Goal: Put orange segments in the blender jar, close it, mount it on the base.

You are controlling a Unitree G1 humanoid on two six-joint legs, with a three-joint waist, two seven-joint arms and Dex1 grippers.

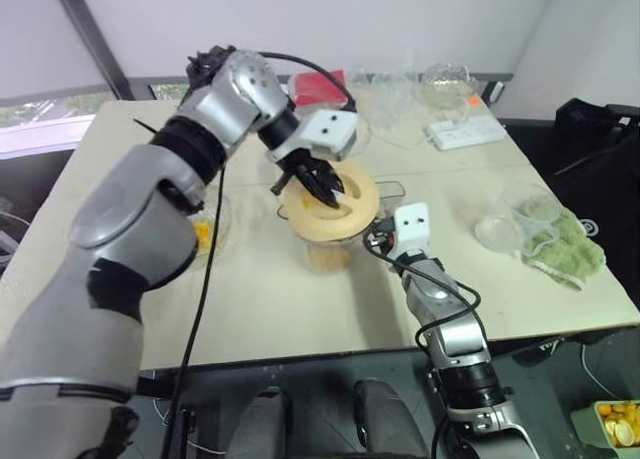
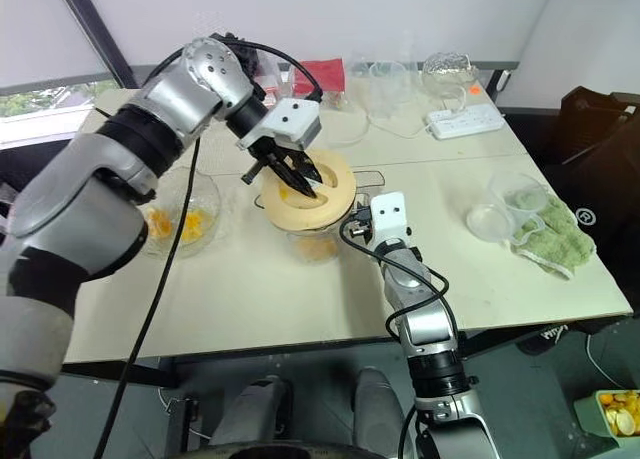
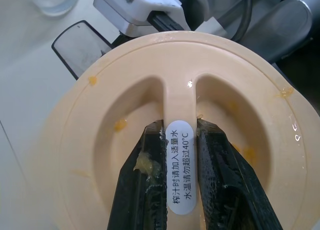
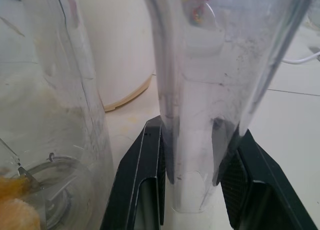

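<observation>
Desk edge near, bare room front and right. Blender jar mid-desk, orange segments at its bottom. Left hand clenched on cream lid ridge atop jar. Right hand grasping jar handle. Bowl of segments left.

- left gripper angled downward from a raised, bent arm; fingers pinched on the lid's ridge
- right gripper level; fingers clamped on the jar's handle
</observation>
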